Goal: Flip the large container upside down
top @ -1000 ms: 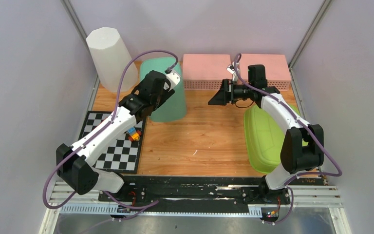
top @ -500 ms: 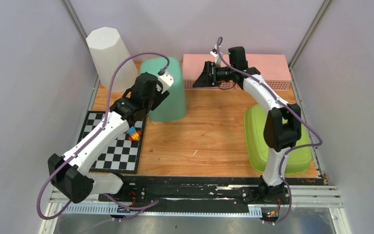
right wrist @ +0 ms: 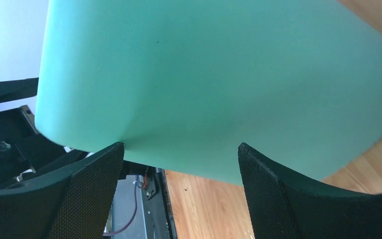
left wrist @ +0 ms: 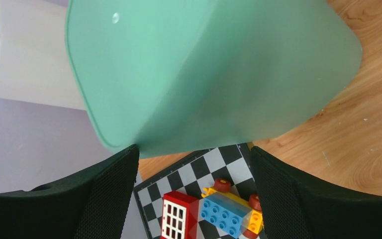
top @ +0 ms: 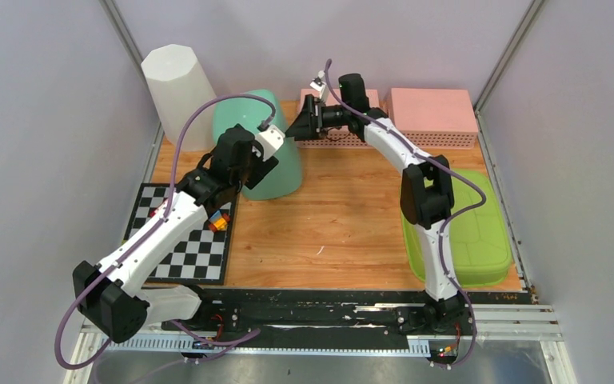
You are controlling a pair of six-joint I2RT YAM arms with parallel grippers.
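I judge the large container [top: 288,174], at eleven o'clock on the desk [top: 344,216], light, smooth, slightly flexible plastic, so with the left end effector [left wrist: 191,149] and right end effector [right wrist: 179,147] gaping wide and holding nothing, I'd squeeze opposite walls gently.

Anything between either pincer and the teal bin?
Nothing visible. The teal bin sits directly ahead of the open left pincer and right pincer. The toy blocks lie on the checkered mat under the left one, not in between.
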